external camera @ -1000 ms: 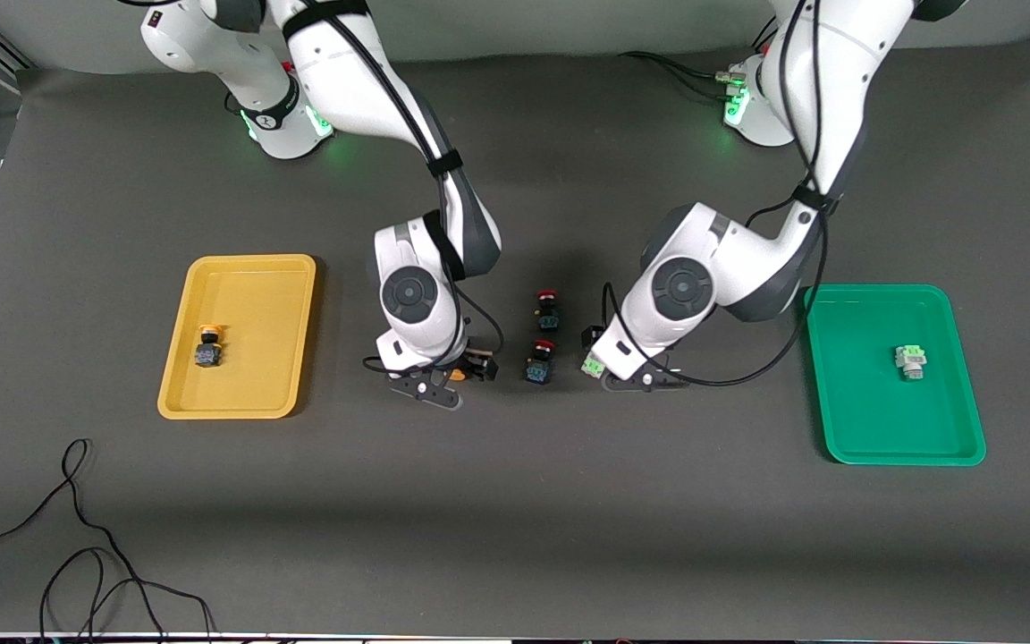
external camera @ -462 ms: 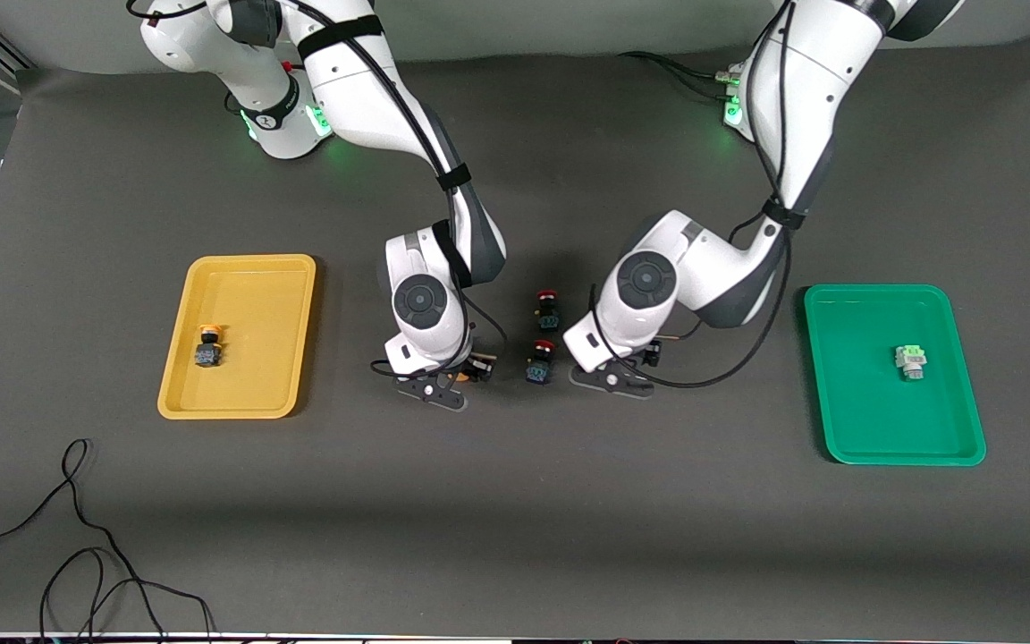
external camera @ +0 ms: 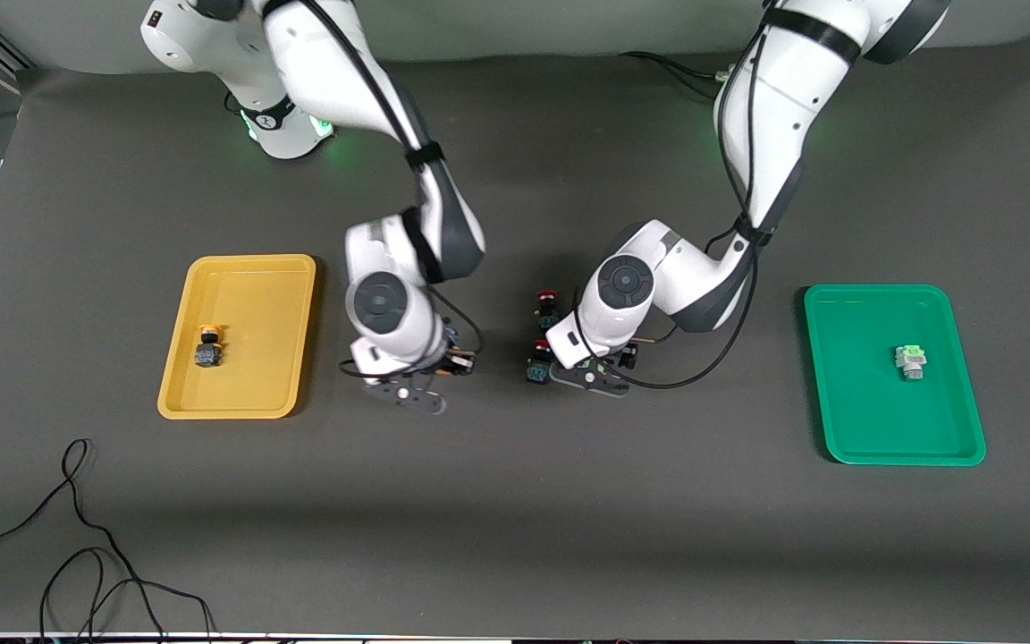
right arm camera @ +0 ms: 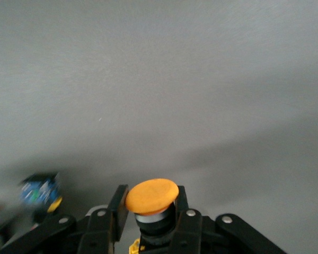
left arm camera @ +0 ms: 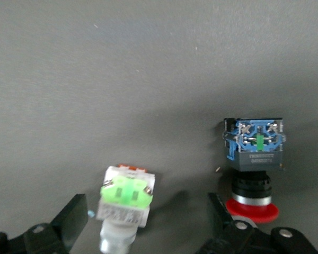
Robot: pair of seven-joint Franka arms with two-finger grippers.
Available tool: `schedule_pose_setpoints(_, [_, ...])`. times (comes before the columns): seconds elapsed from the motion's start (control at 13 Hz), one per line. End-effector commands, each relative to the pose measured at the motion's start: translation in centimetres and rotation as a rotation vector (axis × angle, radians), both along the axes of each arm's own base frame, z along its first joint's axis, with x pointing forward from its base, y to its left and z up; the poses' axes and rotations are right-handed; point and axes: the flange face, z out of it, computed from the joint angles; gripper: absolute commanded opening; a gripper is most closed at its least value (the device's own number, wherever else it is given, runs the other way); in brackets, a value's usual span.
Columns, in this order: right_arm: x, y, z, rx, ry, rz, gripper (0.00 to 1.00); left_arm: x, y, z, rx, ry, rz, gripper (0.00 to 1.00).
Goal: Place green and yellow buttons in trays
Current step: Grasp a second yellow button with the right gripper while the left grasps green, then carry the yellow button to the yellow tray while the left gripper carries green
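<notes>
A: Largest first, then. What lies on the surface [external camera: 515, 537]?

B: Yellow tray [external camera: 238, 394] toward the right arm's end, one yellow-capped button [external camera: 207, 345] in it. Green tray [external camera: 864, 429] toward the left arm's end, one green button [external camera: 908, 361] in it. Two red-capped switches [external camera: 547, 306] between the arms, not for sorting.

A: Grippers?

B: Right gripper [right arm camera: 147, 211] is clamped on a yellow-capped button [right arm camera: 151, 197], well above bare surface between the yellow tray and the red switches. Left gripper [left arm camera: 148, 225] is spread wide around a green button [left arm camera: 125, 203] lying on its side, one red-capped switch [left arm camera: 254, 159] just beside it.

A: Orientation?

B: Held button: long axis along the fingers, cap outward. Green one: long axis running into the gripper, green end outward.

A: Advice?

B: Probably close squarely on the green body, keeping clear of the red neighbour; carry the yellow one level to its tray.
</notes>
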Motion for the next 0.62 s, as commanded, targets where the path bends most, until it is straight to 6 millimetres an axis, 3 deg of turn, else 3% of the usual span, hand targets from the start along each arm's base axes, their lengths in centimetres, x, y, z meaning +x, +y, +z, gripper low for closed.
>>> schedule_pose_setpoints(0.0, [-0.3,-3.8,5.8,0.002,0.042,0.115,0.17,0.1,-0.3,-0.3,0.009,-0.012,-0.01,0.99])
schedule_pose_setpoints(0.08, [-0.2,-6.0,6.5,-0.037,0.066,0.198,0.17,0.2,0.0,-0.4,0.014,-0.012,-0.008,0.97])
schedule_pose_setpoints(0.15, [0.5,-9.4,7.7,-0.057,0.072,0.275,0.17,0.2,0.1,-0.5,0.016,-0.01,-0.007,0.85])
schedule_pose_setpoints(0.23, [1.0,-13.3,8.2,-0.056,0.091,0.349,0.17,0.1,0.2,-0.6,0.022,-0.002,-0.008,0.19])
schedule_pose_setpoints(0.31, [1.4,-17.7,8.6,-0.056,0.099,0.418,0.17,0.1,0.3,-0.6,0.024,0.001,-0.006,0.0])
schedule_pose_setpoints(0.46, [1.3,-25.5,8.1,-0.054,0.118,0.511,0.17,0.5,0.7,-0.7,0.031,-0.004,0.0,0.0])
schedule_pose_setpoints(0.54, [0.7,-28.4,6.7,-0.055,0.117,0.539,0.17,0.6,0.8,-0.5,0.031,-0.005,0.002,0.0])
